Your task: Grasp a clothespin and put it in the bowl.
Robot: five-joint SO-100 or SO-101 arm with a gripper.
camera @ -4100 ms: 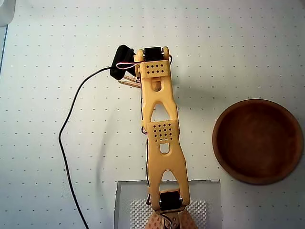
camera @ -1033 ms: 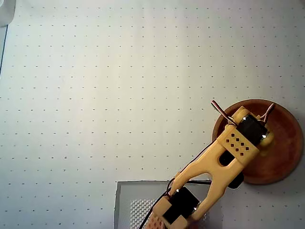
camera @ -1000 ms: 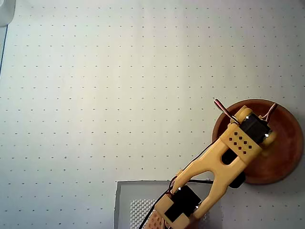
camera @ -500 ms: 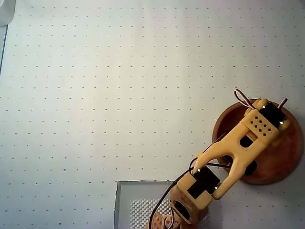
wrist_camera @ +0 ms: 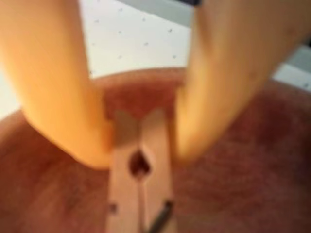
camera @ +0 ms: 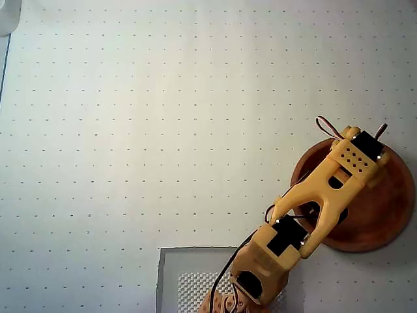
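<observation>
Gripper (wrist_camera: 141,145) clamped on clothespin (wrist_camera: 140,194), arm over bowl (camera: 384,215). Drop step; next needs jaws to open w/ pin inside rim.

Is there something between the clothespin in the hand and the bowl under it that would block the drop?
Nothing visible blocks it. In the wrist view the hand holds the clothespin right above the bowl, and only bare wood shows below. In the overhead view the arm hides the clothespin.
</observation>
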